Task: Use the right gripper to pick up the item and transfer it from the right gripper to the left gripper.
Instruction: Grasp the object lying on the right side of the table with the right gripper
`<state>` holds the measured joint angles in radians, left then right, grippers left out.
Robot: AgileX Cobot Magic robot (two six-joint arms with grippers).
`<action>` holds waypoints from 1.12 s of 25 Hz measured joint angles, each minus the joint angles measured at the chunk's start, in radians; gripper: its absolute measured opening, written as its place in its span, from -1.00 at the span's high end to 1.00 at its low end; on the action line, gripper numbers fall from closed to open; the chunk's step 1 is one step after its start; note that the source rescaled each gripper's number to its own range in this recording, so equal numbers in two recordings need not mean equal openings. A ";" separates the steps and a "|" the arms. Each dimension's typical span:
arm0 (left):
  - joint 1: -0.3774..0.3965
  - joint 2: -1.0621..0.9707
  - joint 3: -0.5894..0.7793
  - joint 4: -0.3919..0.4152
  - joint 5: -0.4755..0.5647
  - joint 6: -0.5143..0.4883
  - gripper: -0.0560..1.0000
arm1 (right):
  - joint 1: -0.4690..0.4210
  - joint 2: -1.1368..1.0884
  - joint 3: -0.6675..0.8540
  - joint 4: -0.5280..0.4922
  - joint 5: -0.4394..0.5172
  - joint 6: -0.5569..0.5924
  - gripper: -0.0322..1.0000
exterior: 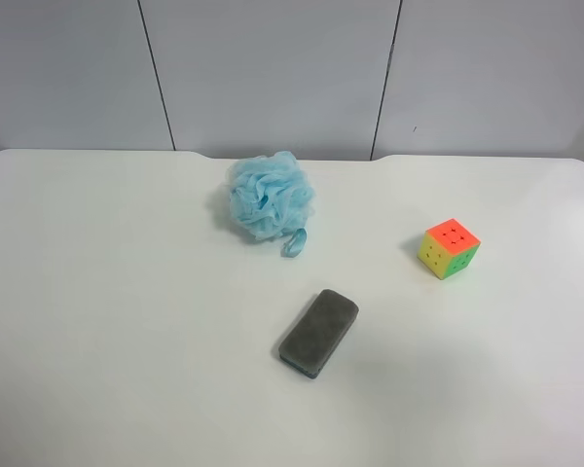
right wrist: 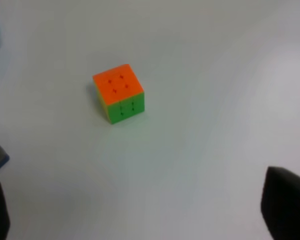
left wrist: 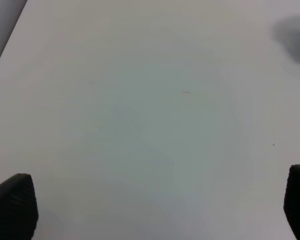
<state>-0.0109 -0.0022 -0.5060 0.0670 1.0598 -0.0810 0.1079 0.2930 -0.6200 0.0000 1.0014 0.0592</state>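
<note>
Cube (exterior: 449,248) sits on desk (exterior: 97,292), orange face up, well apart from grey pad (exterior: 318,332). My right hand (right wrist: 142,207) hangs open over the desk, cube clear of both fingers. My left hand (left wrist: 155,202) is open too, holding nothing.

right gripper (right wrist: 142,207) jaws spread wide, holding nothing, only two black fingertips (right wrist: 287,202) showing, blurred, hovering, angled downward, left gripper (left wrist: 155,205) likewise spread wide, holding nothing, two dark fingertips (left wrist: 12,205) barely in view, hovering, angled downward
</note>
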 joint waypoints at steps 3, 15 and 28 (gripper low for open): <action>0.000 0.000 0.000 0.000 0.000 0.000 -1.00 | 0.000 0.169 -0.078 0.000 0.005 -0.019 -1.00; 0.000 0.000 0.000 0.000 0.000 0.000 -1.00 | 0.000 0.944 -0.372 0.032 -0.001 -0.185 -1.00; 0.000 0.000 0.000 0.000 0.000 0.000 -1.00 | 0.000 1.414 -0.646 0.069 0.045 -0.322 -1.00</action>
<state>-0.0109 -0.0022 -0.5060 0.0670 1.0598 -0.0810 0.1079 1.7075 -1.2656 0.0689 1.0466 -0.2633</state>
